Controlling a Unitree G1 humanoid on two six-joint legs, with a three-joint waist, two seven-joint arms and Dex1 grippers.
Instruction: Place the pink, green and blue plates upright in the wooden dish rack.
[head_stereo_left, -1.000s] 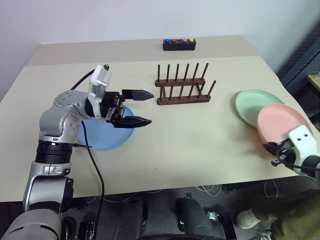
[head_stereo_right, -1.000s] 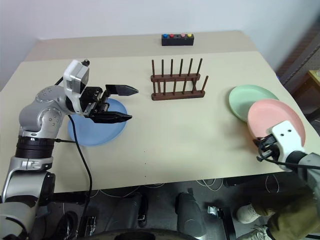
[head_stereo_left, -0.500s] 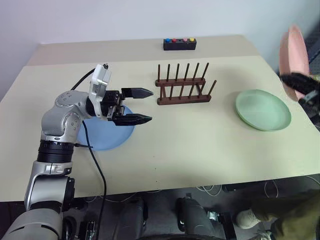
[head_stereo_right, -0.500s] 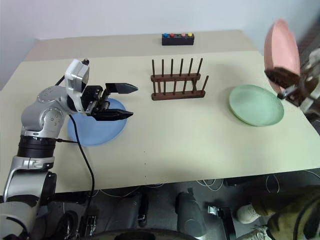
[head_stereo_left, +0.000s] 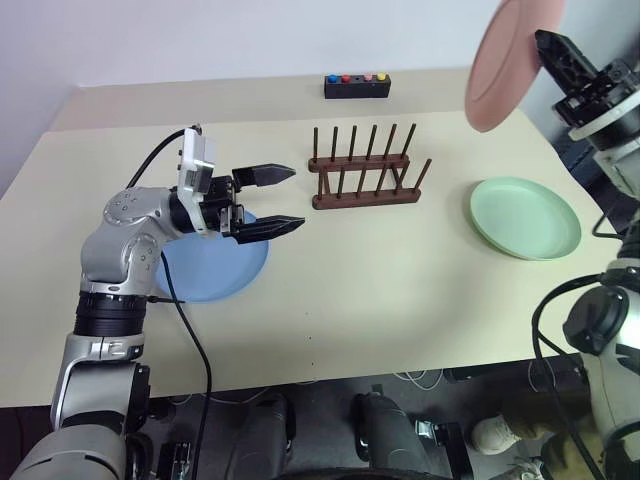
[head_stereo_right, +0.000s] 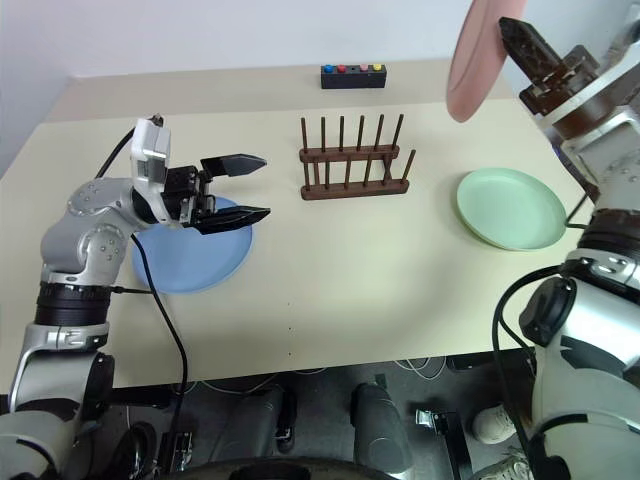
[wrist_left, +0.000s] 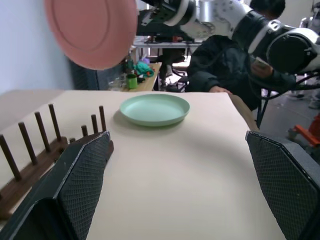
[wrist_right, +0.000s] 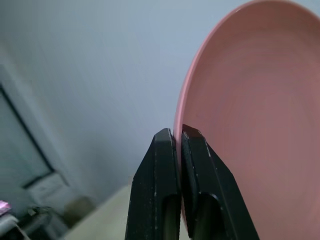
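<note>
My right gripper (head_stereo_left: 545, 50) is shut on the rim of the pink plate (head_stereo_left: 510, 65), holding it on edge high above the table's far right; the wrist view shows the pink plate (wrist_right: 250, 115) pinched between the fingers (wrist_right: 165, 190). The green plate (head_stereo_left: 525, 217) lies flat at the right of the table. The blue plate (head_stereo_left: 210, 268) lies flat at the left, partly under my left gripper (head_stereo_left: 285, 200), which hovers open and empty above its far edge, pointing toward the wooden dish rack (head_stereo_left: 365, 175). The rack stands empty at the middle back.
A small black box (head_stereo_left: 356, 87) with coloured buttons sits at the table's far edge behind the rack. In the left wrist view a person in dark clothes (wrist_left: 220, 60) stands beyond the table's right end, among cluttered furniture.
My right arm lifted the pink plate off the table's right side, swung it up and turned it on edge, now higher and further left. The left gripper stayed over the blue plate.
</note>
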